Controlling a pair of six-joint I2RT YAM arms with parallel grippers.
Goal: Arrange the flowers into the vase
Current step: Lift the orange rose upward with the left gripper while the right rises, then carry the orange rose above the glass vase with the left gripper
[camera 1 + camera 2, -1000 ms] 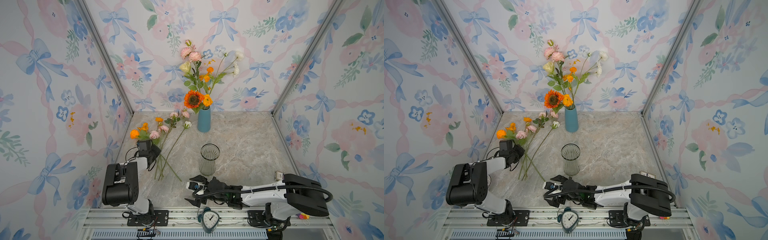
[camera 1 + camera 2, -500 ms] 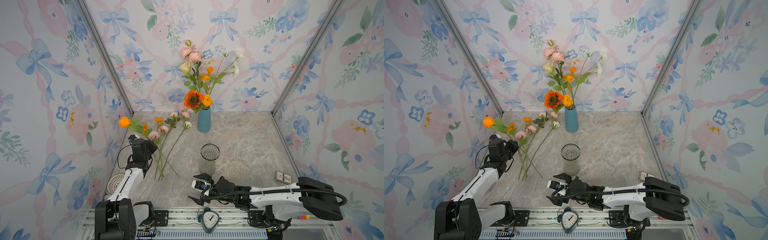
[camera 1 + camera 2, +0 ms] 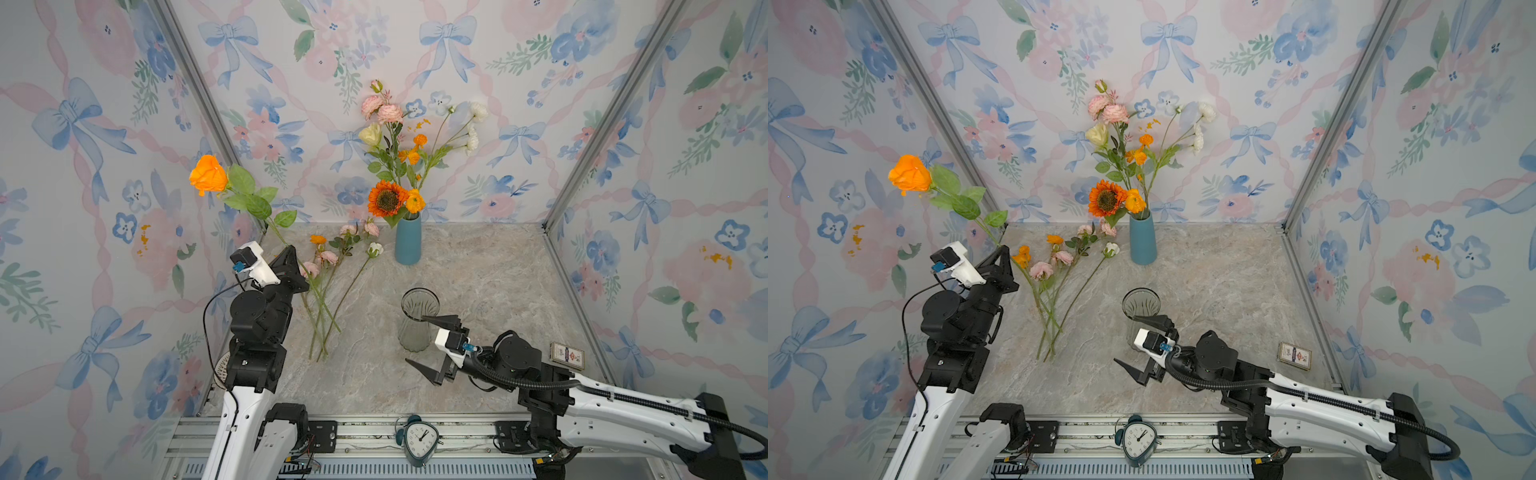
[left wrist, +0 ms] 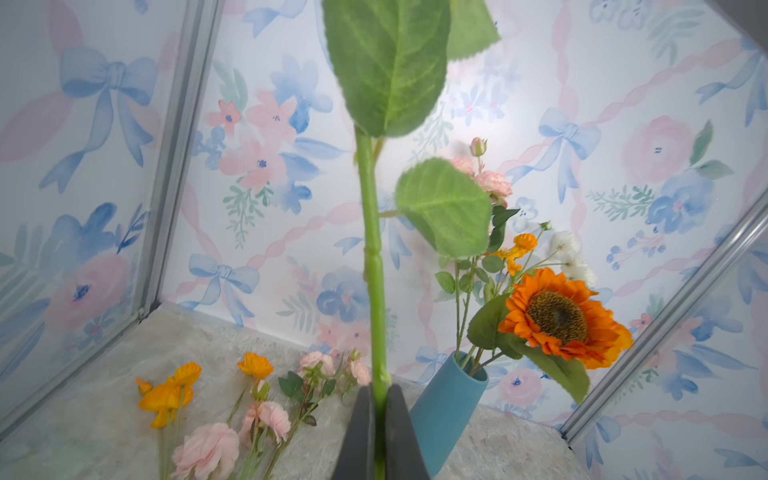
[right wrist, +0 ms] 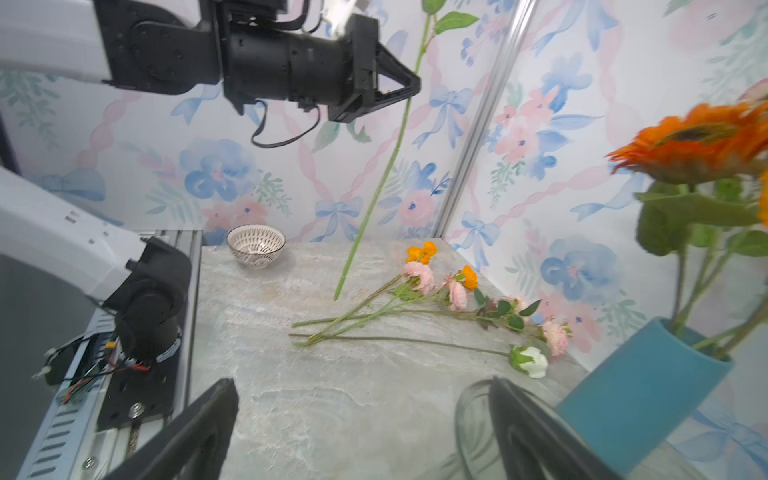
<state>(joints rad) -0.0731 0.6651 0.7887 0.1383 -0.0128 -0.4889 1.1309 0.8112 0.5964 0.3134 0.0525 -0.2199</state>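
We hold the orange flower (image 3: 208,174) up, left hand (image 4: 377,395) closed on its stem (image 4: 371,249), right hand (image 3: 1126,339) wide open and empty; next the stem must enter the glass vase (image 3: 419,300).

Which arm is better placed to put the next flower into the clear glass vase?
Left. The left gripper has its fingers shut on the stem of the orange flower, held up in the air. The right gripper is open and empty beside the glass vase, likelier to steady it.

blue vase (image 3: 408,243) 1 | glass vase (image 3: 411,337) 1 | held orange flower (image 3: 208,173) 1 | sunflower (image 3: 387,198) 1 | lying white rose (image 3: 375,248) 1 | clock (image 3: 421,440) 1 | bowl (image 5: 256,245) 1 | card box (image 3: 566,355) 1
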